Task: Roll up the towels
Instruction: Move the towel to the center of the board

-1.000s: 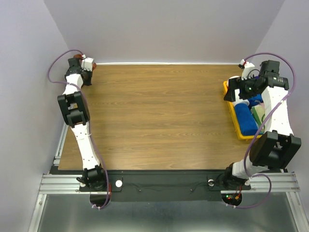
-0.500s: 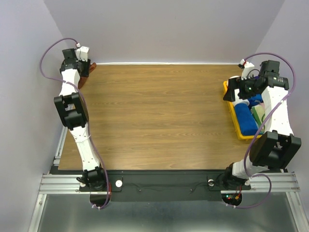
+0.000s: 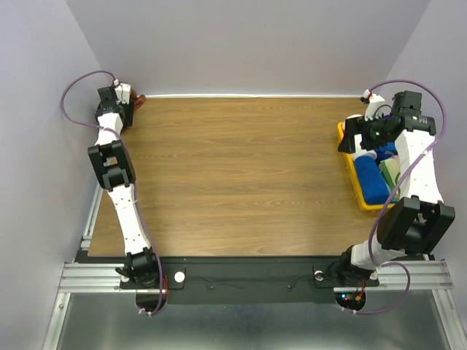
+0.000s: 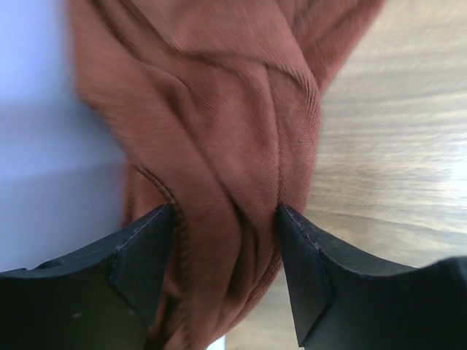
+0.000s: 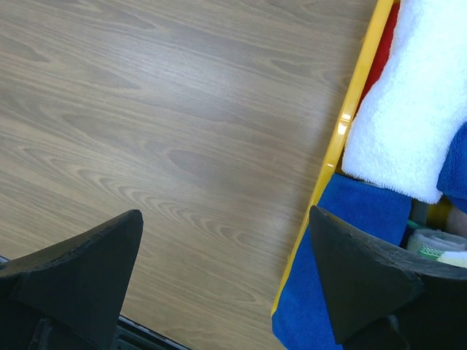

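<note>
Wooden counter (image 3: 241,175) first: at its upper-left corner, your left end effector (image 4: 222,219) is closing its jaws on the rust-brown towel (image 4: 219,109), bunched and unrolled between them; your right end effector (image 5: 225,215) gapes wide beside the yellow tray (image 5: 350,109)

The rust-brown towel (image 4: 219,109) runs off the left wrist view's top, its left side blurred. From above, the left gripper (image 3: 131,103) hides most of it

Place: I see a robot lab cell | evidence: plain walls (image 3: 248,44) boxing one wood table (image 3: 241,175), metal rail frame (image 3: 87,277)
</note>
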### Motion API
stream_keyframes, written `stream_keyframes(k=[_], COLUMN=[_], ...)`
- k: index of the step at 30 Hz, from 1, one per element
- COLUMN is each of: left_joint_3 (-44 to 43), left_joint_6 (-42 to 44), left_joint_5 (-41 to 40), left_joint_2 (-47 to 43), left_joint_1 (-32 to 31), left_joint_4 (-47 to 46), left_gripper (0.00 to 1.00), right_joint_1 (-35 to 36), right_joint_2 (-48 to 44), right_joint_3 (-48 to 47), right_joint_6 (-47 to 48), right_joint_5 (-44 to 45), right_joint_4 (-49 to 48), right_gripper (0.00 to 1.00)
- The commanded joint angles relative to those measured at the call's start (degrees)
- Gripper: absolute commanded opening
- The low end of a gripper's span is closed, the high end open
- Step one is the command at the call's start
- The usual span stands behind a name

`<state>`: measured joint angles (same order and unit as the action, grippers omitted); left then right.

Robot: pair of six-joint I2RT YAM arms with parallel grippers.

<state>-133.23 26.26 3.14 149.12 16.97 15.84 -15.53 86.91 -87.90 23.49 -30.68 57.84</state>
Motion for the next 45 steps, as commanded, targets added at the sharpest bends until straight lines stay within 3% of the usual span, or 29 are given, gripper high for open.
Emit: stream_keyframes(k=[1, 2, 5, 6, 10, 13, 20, 27, 31, 32, 33, 35, 36, 37, 41, 45], left_joint_3=[-3.2, -2.9, -2.7, -2.7, -2.4, 2.3, 34.7, 56.8, 67.5, 68.0, 68.2, 67.5, 67.1, 66.6, 62.6, 56.8], left_joint_6=[0.1, 0.4, 0.7, 0.8, 3.3, 9.1, 20.6, 27.7, 26.3, 25.3, 24.6, 24.2, 23.6, 23.5, 21.0, 18.6], left_joint_5=[0.2, 0.6, 2.8, 3.3, 7.2, 7.5, 11.1, 13.8, 16.4, 17.2, 18.2, 22.7, 24.3, 25.7, 31.4, 35.6], left_joint_2=[0.4, 0.6, 1.4, 1.4, -0.2, -6.7, -34.2, -45.4, -49.5, -49.5, -49.5, -49.8, -50.7, -51.5, -56.5, -56.8], left_joint_1=[1.2, 1.2, 1.3, 1.5, 0.6, -1.9, -16.8, -32.8, -39.4, -40.6, -41.3, -42.5, -42.5, -42.5, -41.8, -35.0], left_joint_4=[-1.2, -1.3, -1.7, -1.7, 0.1, 1.0, -0.8, 8.0, 8.4, 9.0, 9.7, 12.9, 14.7, 15.8, 17.7, 20.4], left_gripper=[0.69, 0.67, 0.44, 0.27, 0.0, 0.0, 0.0, 0.0, 0.01, 0.05, 0.19, 0.3, 0.51, 0.56, 0.58, 0.55], right_joint_1=[0.6, 0.7, 0.8, 0.8, 0.9, 1.3, 1.9, 2.3, 2.4, 2.4, 2.5, 3.2, 3.7, 4.1, 9.3, 17.1], right_joint_2=[0.3, 0.4, 0.8, 0.9, 1.0, 0.5, -0.7, -0.2, 0.0, 0.1, 0.2, 0.4, 0.4, 0.4, 1.5, 5.0], right_joint_3=[-1.7, -1.6, -2.1, -2.4, -2.4, -1.8, -1.3, -1.6, 0.3, 1.0, 1.4, 3.1, 3.5, 4.1, 5.2, 4.6], right_joint_6=[-0.8, -0.9, -1.4, -1.6, -1.7, -1.3, -0.8, -0.2, 0.1, 0.2, 0.3, 0.7, 0.9, 0.9, -0.5, -3.6], right_joint_5=[1.7, 1.9, 1.9, 2.0, 1.4, 0.0, -4.1, -6.9, -7.9, -8.2, -8.3, -8.7, -8.7, -8.5, -7.9, -5.2], right_joint_4=[-0.5, -0.6, -0.6, -0.6, -0.6, -0.6, -1.7, -2.6, -3.3, -3.4, -3.4, -3.4, -3.4, -3.4, -5.4, -9.5], right_gripper=[1.0, 1.0, 1.0, 1.0, 1.0, 1.0, 1.0, 1.0, 1.0, 1.0, 1.0, 1.0, 0.99, 0.99, 0.93, 0.81])
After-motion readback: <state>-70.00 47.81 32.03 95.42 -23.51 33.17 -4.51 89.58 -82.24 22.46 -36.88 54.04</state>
